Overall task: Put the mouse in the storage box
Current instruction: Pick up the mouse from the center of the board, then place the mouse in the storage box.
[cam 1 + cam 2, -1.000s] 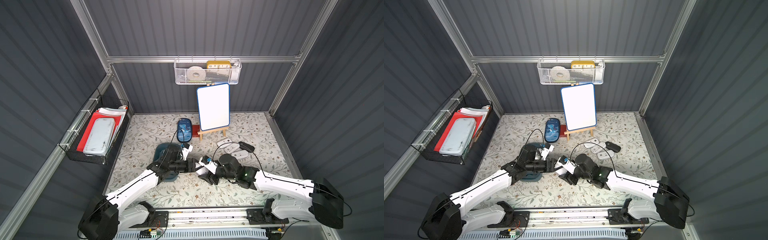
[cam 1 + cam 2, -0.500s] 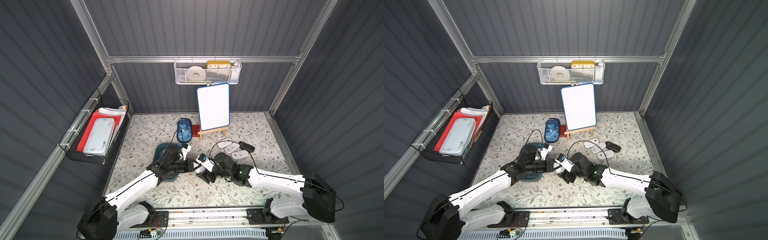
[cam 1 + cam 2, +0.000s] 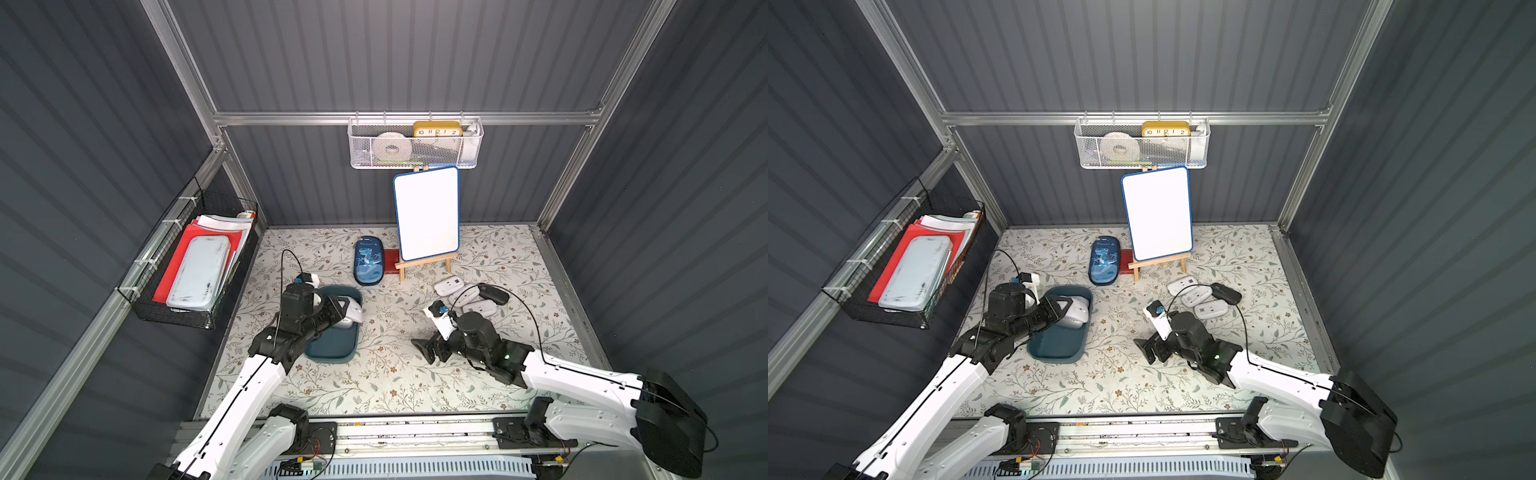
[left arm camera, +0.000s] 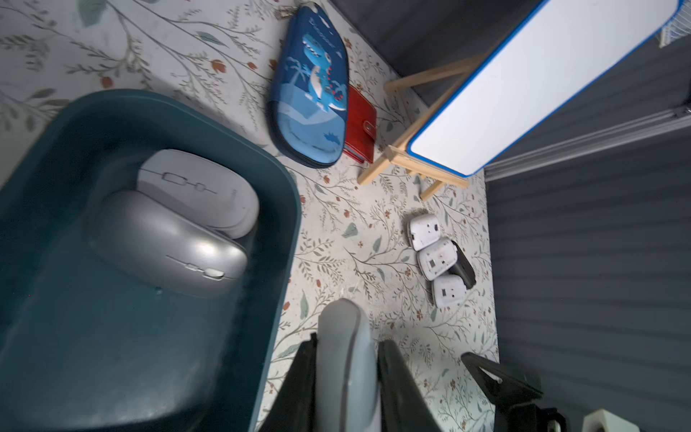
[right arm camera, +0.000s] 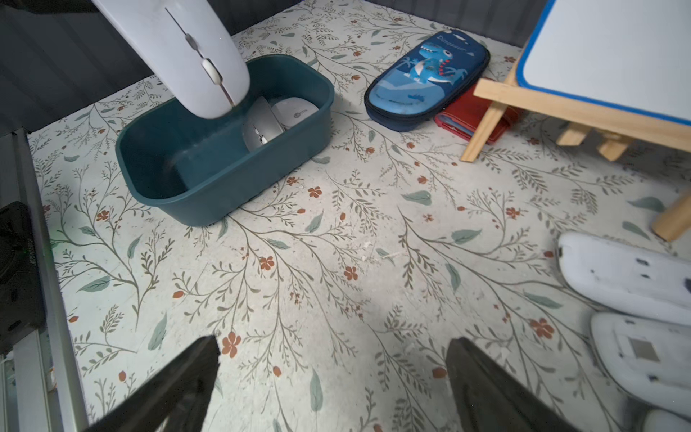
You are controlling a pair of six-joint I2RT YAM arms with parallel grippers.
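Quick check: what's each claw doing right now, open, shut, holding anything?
Left claw: shut on a white mouse.
Right claw: open, holding nothing.

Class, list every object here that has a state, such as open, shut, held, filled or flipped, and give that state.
left gripper, jaws shut on the held mouse
right gripper, jaws open, empty
storage box, holds a silver mouse and a white mouse
pencil case, zipped shut
red wallet, clasped shut
whiteboard, blank, upright
three white mice, lying upside down
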